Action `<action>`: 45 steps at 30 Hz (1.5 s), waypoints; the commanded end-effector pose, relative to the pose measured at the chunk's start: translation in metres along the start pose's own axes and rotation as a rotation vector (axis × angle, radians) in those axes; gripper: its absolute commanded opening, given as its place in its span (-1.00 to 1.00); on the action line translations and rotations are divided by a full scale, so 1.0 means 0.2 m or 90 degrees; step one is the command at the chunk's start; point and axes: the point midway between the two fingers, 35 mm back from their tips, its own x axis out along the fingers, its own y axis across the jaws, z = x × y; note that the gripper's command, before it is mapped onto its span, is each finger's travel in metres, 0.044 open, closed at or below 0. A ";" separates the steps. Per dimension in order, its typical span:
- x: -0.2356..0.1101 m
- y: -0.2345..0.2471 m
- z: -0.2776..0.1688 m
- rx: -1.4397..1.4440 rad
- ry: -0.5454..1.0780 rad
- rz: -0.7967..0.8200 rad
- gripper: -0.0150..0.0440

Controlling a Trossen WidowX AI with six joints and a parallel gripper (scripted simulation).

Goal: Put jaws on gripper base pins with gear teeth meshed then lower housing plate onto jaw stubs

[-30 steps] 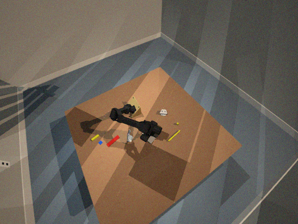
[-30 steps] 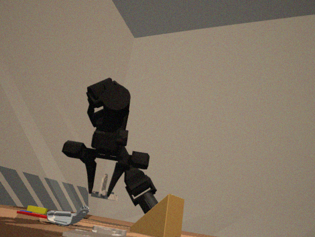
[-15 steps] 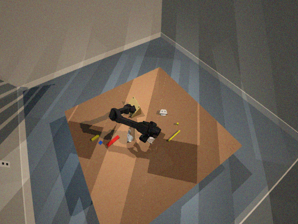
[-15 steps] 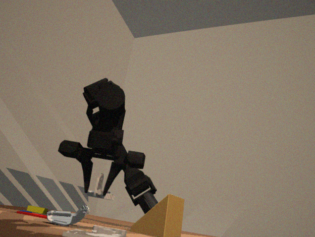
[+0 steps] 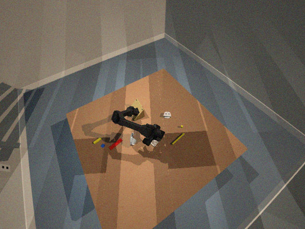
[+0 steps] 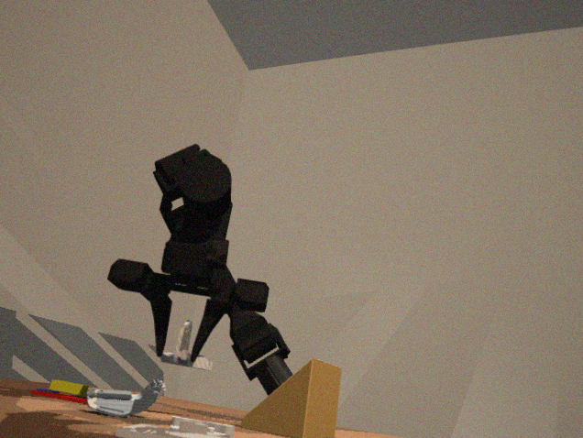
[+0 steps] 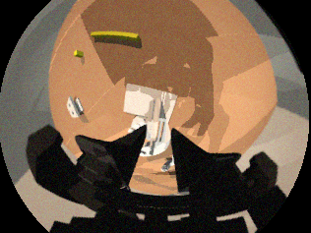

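Though no lettering is legible, the jaws [image 6: 177, 358] [image 7: 159, 129] grip a pale piece [image 5: 154, 143] [image 6: 203, 362] [image 7: 138, 100].

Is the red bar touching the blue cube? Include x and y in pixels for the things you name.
No, a strip of brown table shows between the red bar [image 5: 115, 144] and the blue cube [image 5: 102, 145].

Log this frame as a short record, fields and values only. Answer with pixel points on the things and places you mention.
hand: closed on a pale part, raised above the table
hand [image 5: 150, 142] [image 6: 176, 360] [image 7: 159, 132]: fingers pointing down
pale part [image 5: 154, 143] [image 6: 203, 364] [image 7: 138, 99]: off the table
grey toothed piece [image 5: 133, 140] [image 6: 113, 405]: on the table
white two-holed piece [image 5: 167, 113] [image 6: 153, 430] [image 7: 72, 108]: on the table, apart
assembly: not done
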 end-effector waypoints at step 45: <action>0.26 0.00 -0.01 -0.008 0.002 -0.003 -0.04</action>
